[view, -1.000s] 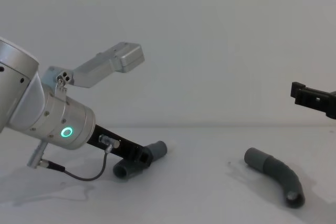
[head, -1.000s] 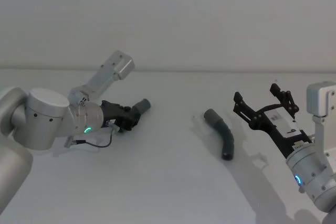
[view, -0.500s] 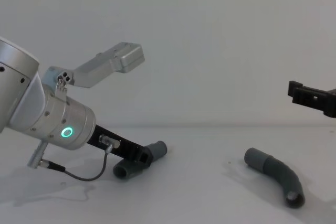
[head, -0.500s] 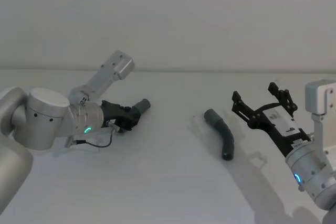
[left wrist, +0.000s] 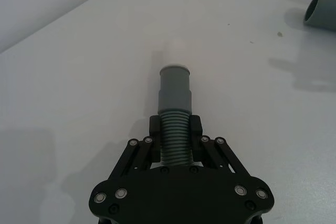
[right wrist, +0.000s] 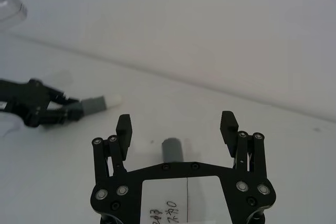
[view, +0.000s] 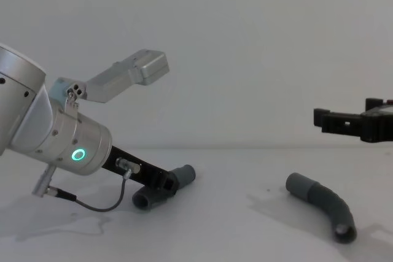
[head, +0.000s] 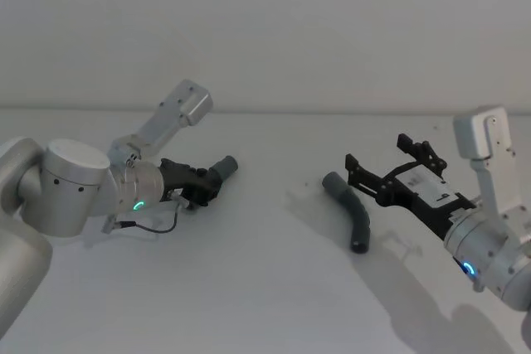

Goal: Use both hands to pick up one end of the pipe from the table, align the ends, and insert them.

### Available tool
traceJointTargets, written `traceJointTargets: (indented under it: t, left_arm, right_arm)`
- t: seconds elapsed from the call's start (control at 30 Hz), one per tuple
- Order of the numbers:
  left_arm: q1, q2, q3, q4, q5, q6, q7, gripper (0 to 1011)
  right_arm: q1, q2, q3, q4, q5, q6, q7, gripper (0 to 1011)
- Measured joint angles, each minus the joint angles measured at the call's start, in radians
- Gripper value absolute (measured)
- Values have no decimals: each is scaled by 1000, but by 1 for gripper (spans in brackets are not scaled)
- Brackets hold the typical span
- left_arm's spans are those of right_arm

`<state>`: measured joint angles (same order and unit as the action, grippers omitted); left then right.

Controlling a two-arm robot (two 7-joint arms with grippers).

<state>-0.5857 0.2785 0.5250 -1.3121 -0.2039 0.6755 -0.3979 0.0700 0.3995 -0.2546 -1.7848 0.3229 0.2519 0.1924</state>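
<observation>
Table (head: 249, 288): plain white surface carrying both pipe pieces, one on its left half and one on its right half, well apart.
Shorter pipe piece (head: 221, 169): on the left half of the table, about midway between the near and far edges. Its smooth grey cuff (left wrist: 175, 95) points toward the table's middle and ends in a plain grey rim (right wrist: 114, 99). In the chest view the cuff end (view: 183, 176) sits a little higher than the ribbed rear end, which is low by the surface.
Left gripper (head: 207, 181): black fingers clamped on the ribbed part of the shorter pipe piece, just behind the cuff, one finger on each side. It reaches in low and slanted from the table's left edge.
Left arm: silver cylinder with a green ring light (view: 78, 154) and a thin grey cable (view: 98, 205) drooping to the table.
Longer pipe piece (head: 355, 217): lies flat on the right half of the table, curved. Its wider grey cuff (view: 299, 184) faces the far edge and the table's middle, its dark open end (view: 342, 232) faces the near edge. Nothing touches it.
Right gripper (head: 377, 151): fingers spread wide, holding nothing. It hangs in the air over the right half of the table, above the longer piece's cuff and clear of it. In the right wrist view the cuff sits between the two fingers (right wrist: 124, 124), farther off.
</observation>
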Motion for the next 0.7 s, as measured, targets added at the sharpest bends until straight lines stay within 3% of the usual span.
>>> traceJointTargets:
  t: [0.4,0.7]
  left_arm:
    - [0,0,0,0,0,0,0,306]
    - [0,0,0,0,0,0,0,306]
  right_arm:
    - [61,60,-19,8,39,194,78,1001]
    - [86,91,-33,36,49,262,106,1001]
